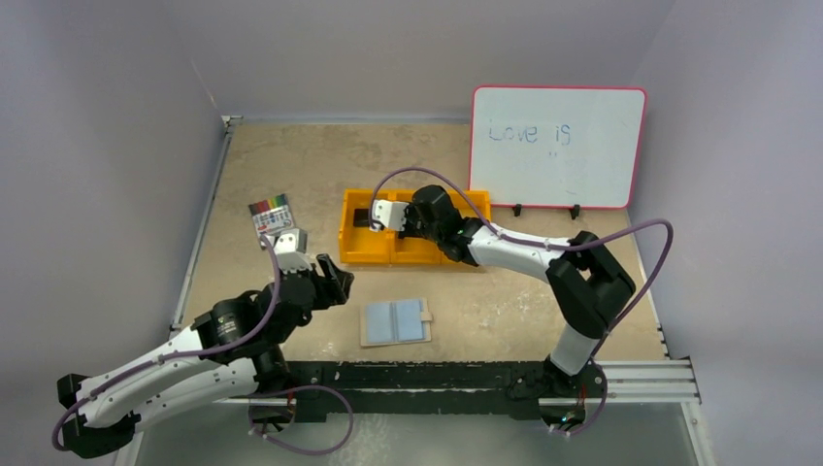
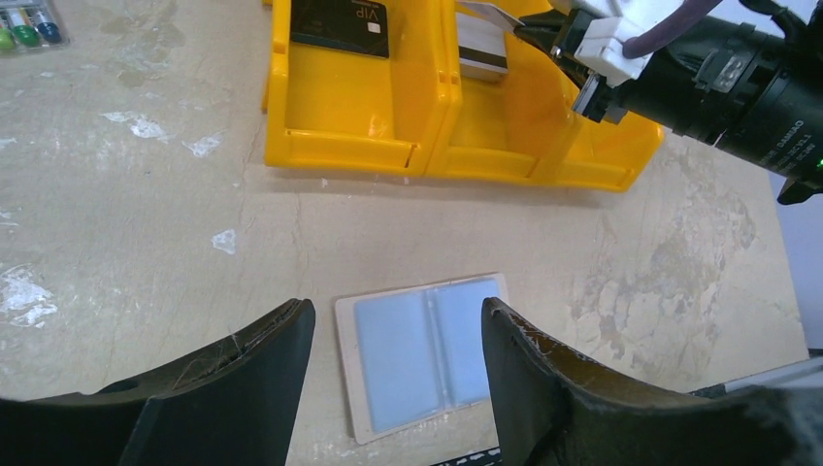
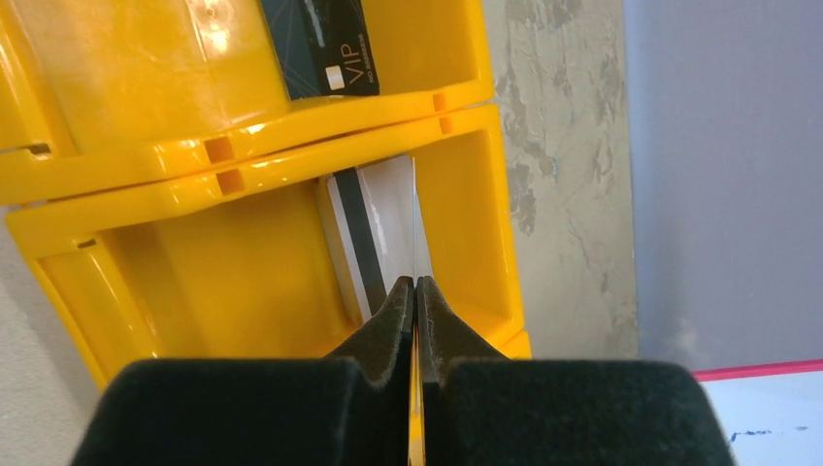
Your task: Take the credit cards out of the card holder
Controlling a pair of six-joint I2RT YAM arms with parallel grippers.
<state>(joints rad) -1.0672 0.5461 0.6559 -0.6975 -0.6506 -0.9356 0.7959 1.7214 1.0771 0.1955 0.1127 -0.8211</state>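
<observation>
- Black VIP card (image 2: 340, 24) already in yellow tray (image 2: 340, 146).
- Right tool (image 3: 415, 291) pinches striped card (image 3: 374, 233) above it, unreleased.
- Left tool (image 2: 396, 311) gapes; card holder (image 2: 422, 354) looks empty.

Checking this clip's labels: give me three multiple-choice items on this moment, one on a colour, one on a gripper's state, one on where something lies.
1. The card holder has inner panels that are: A red; B light blue; C green.
2. The right gripper is: A open; B shut on the card holder; C shut on the white card.
3. The black VIP card lies: A in the tray, end compartment; B in the card holder; C in the right gripper.
Key: 1 B, the open panels face up; 2 C, the fingers pinch that card's edge; 3 A, both wrist views show it there.
</observation>
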